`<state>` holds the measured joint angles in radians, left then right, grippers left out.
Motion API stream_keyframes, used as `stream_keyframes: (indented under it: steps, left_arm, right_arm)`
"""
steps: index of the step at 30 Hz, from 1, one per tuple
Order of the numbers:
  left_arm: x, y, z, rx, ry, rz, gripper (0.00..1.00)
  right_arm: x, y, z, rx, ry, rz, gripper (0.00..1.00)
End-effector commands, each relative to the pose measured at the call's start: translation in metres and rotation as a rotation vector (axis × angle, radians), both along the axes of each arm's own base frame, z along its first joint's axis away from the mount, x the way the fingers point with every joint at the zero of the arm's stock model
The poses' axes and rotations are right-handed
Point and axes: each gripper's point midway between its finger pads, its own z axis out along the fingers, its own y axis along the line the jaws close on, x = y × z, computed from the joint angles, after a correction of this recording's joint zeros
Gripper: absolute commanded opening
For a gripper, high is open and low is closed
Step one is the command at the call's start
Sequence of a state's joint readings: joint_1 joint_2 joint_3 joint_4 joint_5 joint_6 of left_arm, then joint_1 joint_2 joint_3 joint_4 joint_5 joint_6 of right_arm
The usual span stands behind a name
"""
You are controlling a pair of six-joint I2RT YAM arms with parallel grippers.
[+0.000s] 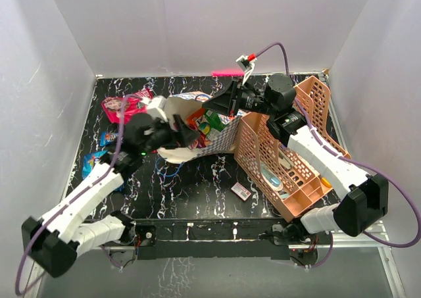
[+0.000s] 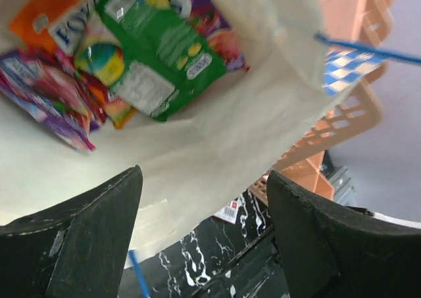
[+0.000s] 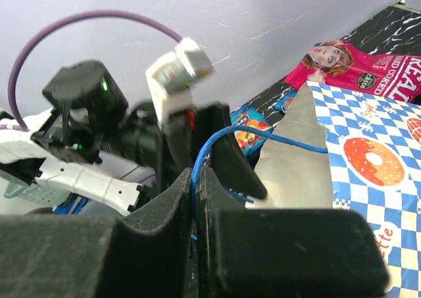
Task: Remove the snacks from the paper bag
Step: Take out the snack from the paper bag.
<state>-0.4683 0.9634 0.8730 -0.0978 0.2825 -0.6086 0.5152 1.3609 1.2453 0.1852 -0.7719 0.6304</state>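
Observation:
The blue-and-white checkered paper bag (image 1: 220, 140) lies mid-table with its white inside (image 2: 250, 114) facing my left gripper. A green packet (image 2: 161, 48), an orange one (image 2: 59, 15) and a purple one (image 2: 46, 94) lie inside it. At the bag's mouth my left gripper (image 2: 205, 176) is open and holds nothing; from above it shows at the bag's left side (image 1: 184, 132). My right gripper (image 3: 196, 173) is shut on the bag's blue cord handle (image 3: 263, 135) and holds it up at the bag's far rim (image 1: 220, 102). A pink-red bag (image 1: 125, 106) and blue packs (image 1: 108, 138) lie on the table to the left.
A peach perforated rack (image 1: 283, 160) stands right of the bag, touching its side. A small white-pink box (image 1: 241, 191) lies on the black marble table (image 1: 197, 193) in front of the rack. White walls close in the back and both sides.

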Motion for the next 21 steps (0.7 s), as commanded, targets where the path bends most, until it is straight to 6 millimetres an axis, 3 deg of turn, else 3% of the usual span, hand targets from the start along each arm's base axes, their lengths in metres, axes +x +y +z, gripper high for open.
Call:
stream_keyframes:
  steps: [1, 4, 7, 11, 21]
  left_arm:
    - [0.018, -0.010, -0.028, 0.182, 0.103, 0.279, 0.74]
    - [0.027, -0.004, -0.053, 0.294, 0.171, 0.462, 0.71]
    - [0.030, 0.005, -0.074, 0.312, 0.226, 0.576, 0.54]
    - [0.037, 0.007, -0.088, 0.285, 0.229, 0.643, 0.41]
    - [0.057, 0.014, -0.120, 0.428, 0.289, 0.794, 0.40]
  right_arm:
    - [-0.014, -0.006, 0.043, 0.083, -0.122, -0.007, 0.08]
    - [-0.013, -0.007, 0.046, 0.085, -0.121, -0.019, 0.08]
    - [-0.013, -0.009, 0.049, 0.085, -0.123, -0.034, 0.08]
    - [-0.014, -0.012, 0.052, 0.076, -0.128, -0.053, 0.08]
    - [-0.015, -0.013, 0.053, 0.073, -0.128, -0.059, 0.08]
